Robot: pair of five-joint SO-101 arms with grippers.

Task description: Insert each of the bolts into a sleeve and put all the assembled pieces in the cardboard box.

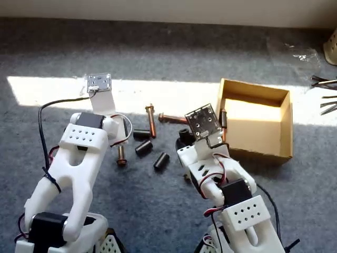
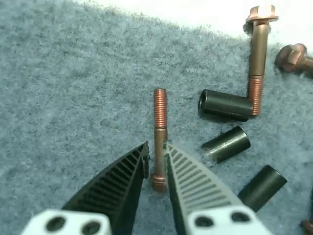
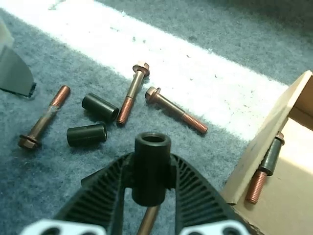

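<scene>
Our right pincer (image 3: pixel 151 165) clamps an upright sleeve (image 3: pixel 152 144) near the cardboard box (image 1: pixel 263 148), where we see one sleeved bolt (image 3: pixel 266 169) against its wall. Our left pincer (image 2: pixel 156 148), narrow, straddles a bolt (image 2: pixel 160 117) lying on the surface (image 2: pixel 73 98) beside three loose sleeves (image 2: pixel 226 104) and two more bolts (image 2: pixel 257 58).

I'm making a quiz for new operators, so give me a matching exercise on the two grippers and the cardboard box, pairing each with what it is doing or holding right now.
Column one:
1. left gripper
2. right gripper
3. cardboard box

Column two:
A. clamped on a black sleeve
B. contains one assembled piece
C. open, straddling a bolt that lies on the carpet

Pairs: 1-C, 2-A, 3-B
</scene>
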